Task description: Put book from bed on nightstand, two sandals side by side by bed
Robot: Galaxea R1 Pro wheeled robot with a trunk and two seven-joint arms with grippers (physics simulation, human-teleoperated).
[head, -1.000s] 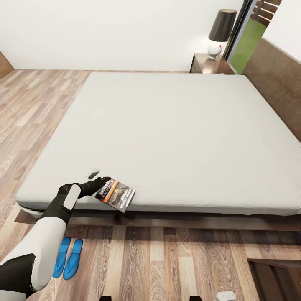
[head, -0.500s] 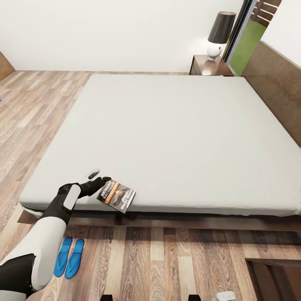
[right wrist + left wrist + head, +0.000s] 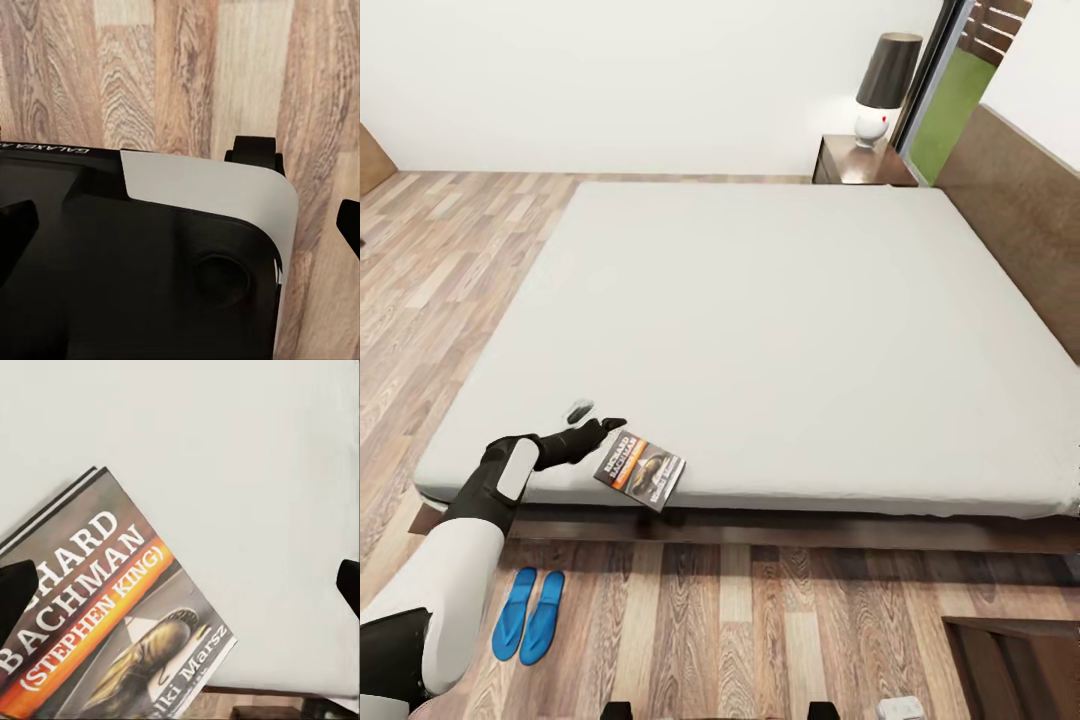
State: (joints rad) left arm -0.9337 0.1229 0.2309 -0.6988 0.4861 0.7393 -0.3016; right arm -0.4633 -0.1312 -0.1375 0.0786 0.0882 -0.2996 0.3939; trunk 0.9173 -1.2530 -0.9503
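Observation:
The book [image 3: 641, 470], black and orange with white lettering, lies flat at the near edge of the bed [image 3: 780, 320], its corner hanging slightly over the mattress edge. My left gripper [image 3: 595, 417] is open just left of it, low over the mattress. In the left wrist view the book [image 3: 105, 622] sits beneath the open left gripper [image 3: 180, 589], one fingertip [image 3: 15, 592] over the cover's edge. The two blue sandals [image 3: 528, 615] lie side by side on the floor by the bed's near left corner. My right gripper [image 3: 180, 225] is open, pointing down at my own base.
A dark wood nightstand [image 3: 850, 165] with a black-shaded lamp [image 3: 887, 85] stands beyond the bed's far right corner, beside the window. The brown headboard [image 3: 1025, 205] runs along the right. Another dark wooden top [image 3: 1015, 665] shows at the lower right. Wood-plank floor [image 3: 430, 270] surrounds the bed.
My left arm has drawn slightly back to the left, and the gripper's fingers stand a little wider apart. The book has stayed in place. The head camera has shifted a little.

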